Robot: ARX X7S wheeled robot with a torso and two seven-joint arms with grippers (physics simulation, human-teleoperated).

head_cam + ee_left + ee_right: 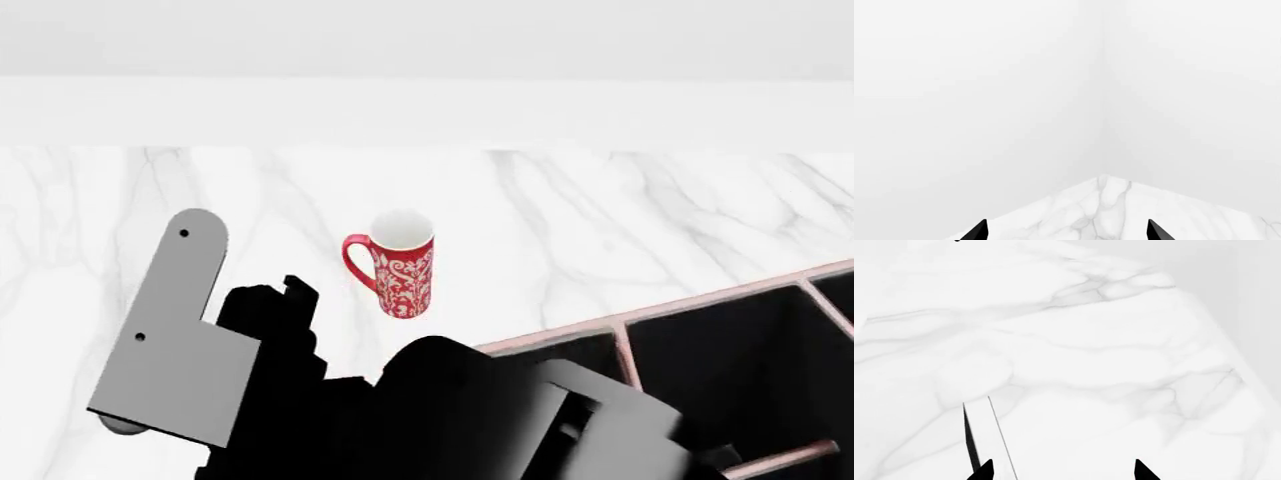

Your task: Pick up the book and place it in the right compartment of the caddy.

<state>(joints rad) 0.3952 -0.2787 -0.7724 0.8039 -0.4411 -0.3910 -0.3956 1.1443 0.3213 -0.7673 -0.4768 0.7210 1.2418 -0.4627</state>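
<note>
In the right wrist view the book (984,440) shows edge-on as a thin black cover strip beside a white band of pages, standing on the marble. My right gripper (1064,471) is open and empty, and its one fingertip (984,471) is right at the book's near end. My left gripper (1067,231) is open and empty above a far corner of the marble table (1101,205). In the head view the caddy (694,302) sits at the lower right, with a pinkish rim and black compartments. My arms hide the book in that view.
A red patterned mug (396,265) stands upright on the table (601,210), left of and beyond the caddy. A white wall runs along the table's back edge. My black and grey arms fill the head view's lower left and middle.
</note>
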